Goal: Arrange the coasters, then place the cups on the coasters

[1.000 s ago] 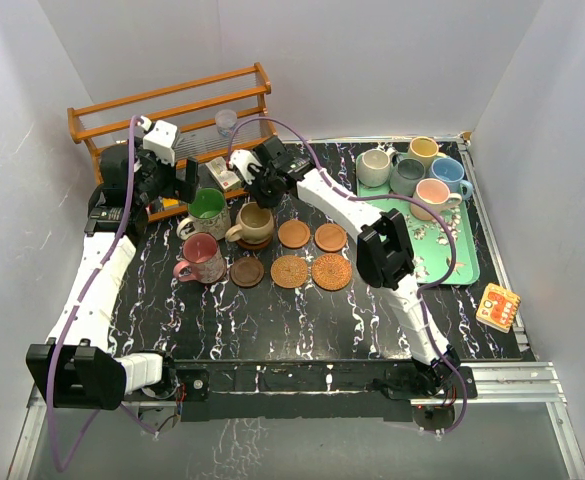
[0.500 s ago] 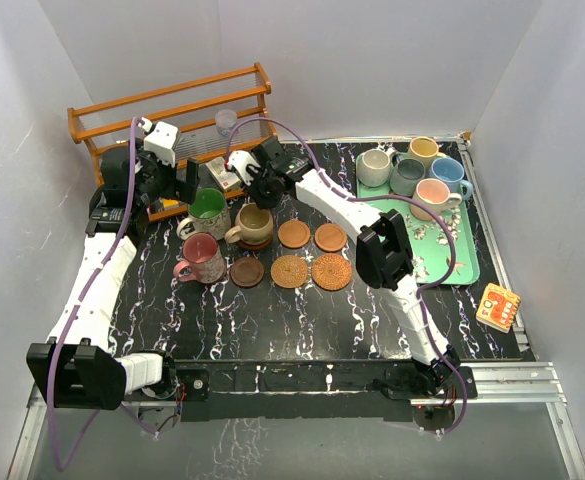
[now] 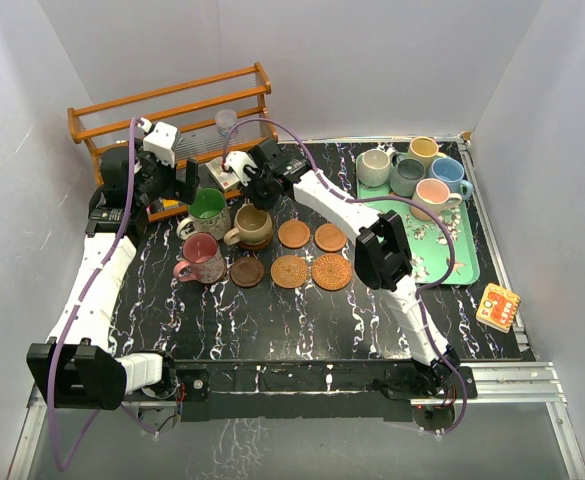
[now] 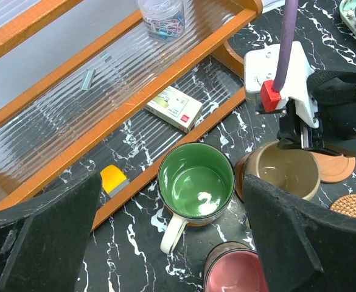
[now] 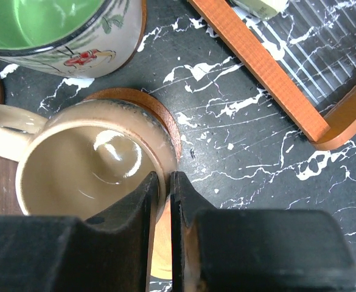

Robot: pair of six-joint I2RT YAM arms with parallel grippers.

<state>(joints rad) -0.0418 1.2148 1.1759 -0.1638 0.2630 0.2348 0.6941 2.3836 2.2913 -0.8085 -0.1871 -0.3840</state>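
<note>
A tan cup [image 3: 255,222] [image 4: 287,170] [image 5: 86,164] stands on a brown coaster [image 5: 159,112]. My right gripper [image 3: 257,193] [image 5: 164,182] is shut on its rim, one finger inside and one outside. To its left stand a green cup [image 3: 209,208] [image 4: 196,181] and a maroon cup [image 3: 202,255]. My left gripper [image 3: 172,182] [image 4: 171,207] hangs wide open over the green cup, holding nothing. Several bare coasters [image 3: 294,233] [image 3: 289,271] lie to the right, two of them woven. Cream [image 3: 374,167], yellow [image 3: 424,150], grey-blue [image 3: 407,175], blue [image 3: 448,172] and pink [image 3: 433,195] cups stand on the tray [image 3: 452,260].
A wooden rack [image 3: 172,105] stands at the back left, holding a clear plastic cup [image 3: 226,122] [image 4: 161,15] and a small box [image 4: 173,108]. An orange square item [image 3: 498,306] lies near the right edge.
My right wrist has shifted slightly to the left over the tan cup. The cups, coasters and left arm have not moved.
</note>
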